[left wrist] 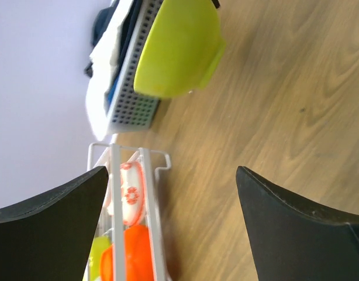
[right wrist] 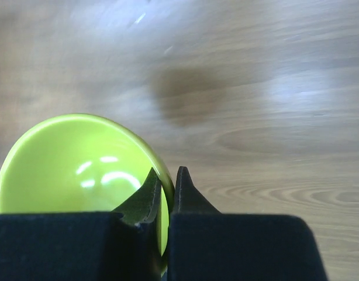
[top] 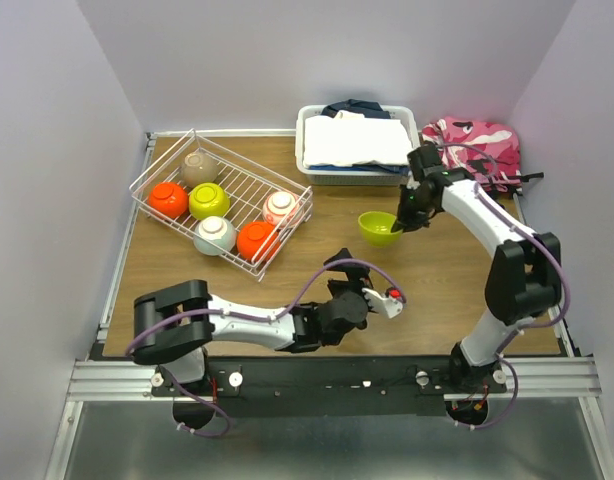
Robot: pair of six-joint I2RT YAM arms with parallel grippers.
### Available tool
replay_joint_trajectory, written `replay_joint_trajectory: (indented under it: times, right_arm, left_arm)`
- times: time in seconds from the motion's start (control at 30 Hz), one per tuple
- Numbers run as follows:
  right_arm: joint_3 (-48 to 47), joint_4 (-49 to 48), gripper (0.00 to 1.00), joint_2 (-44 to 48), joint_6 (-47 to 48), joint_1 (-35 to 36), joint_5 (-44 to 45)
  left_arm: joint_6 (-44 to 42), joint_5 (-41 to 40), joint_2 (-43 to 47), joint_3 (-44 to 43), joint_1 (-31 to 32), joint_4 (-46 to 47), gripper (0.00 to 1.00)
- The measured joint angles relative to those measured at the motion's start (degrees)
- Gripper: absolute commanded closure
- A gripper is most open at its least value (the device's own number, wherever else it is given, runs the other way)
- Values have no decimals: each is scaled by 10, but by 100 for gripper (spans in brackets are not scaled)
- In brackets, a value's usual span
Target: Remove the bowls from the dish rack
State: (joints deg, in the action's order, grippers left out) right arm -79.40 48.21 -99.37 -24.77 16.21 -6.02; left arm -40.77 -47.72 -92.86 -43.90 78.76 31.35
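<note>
The right end effector (right wrist: pixel 165 182) is closed on the rim of 1 lime-yellow bowl (top: pixel 379 228), out over the wooden worktop (top: pixel 437 290) between the dish rack (top: pixel 159 168) and the white bin (top: pixel 309 140). The left end effector (top: pixel 370 284) gapes wide and empty near the front edge. 6 bowls (top: pixel 209 201) sit in the rack.

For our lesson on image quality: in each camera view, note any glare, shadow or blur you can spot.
Top external: even light, sharp throughout. Left wrist: the lime bowl looks slightly soft, the fingers are plain dark shapes. Right wrist: white glare spots inside that bowl, a soft-edged shadow on the table beyond.
</note>
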Motion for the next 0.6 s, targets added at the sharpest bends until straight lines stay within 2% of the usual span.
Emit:
replay_joint_trajectory:
  times: [0.17, 0.33, 0.5, 0.6]
  right_arm:
    - [108, -116, 99, 88, -40, -27, 87]
    - [215, -231, 99, 145, -71, -30, 186]
    - [297, -348, 99, 158, -95, -40, 271]
    - [345, -431, 99, 165, -101, -49, 308]
  left_arm:
    - [148, 85, 75, -29, -13, -134, 1]
    - [277, 170, 144, -52, -58, -241, 1]
    - [401, 259, 205, -98, -181, -342, 1]
    - [444, 299, 234, -124, -249, -387, 1]
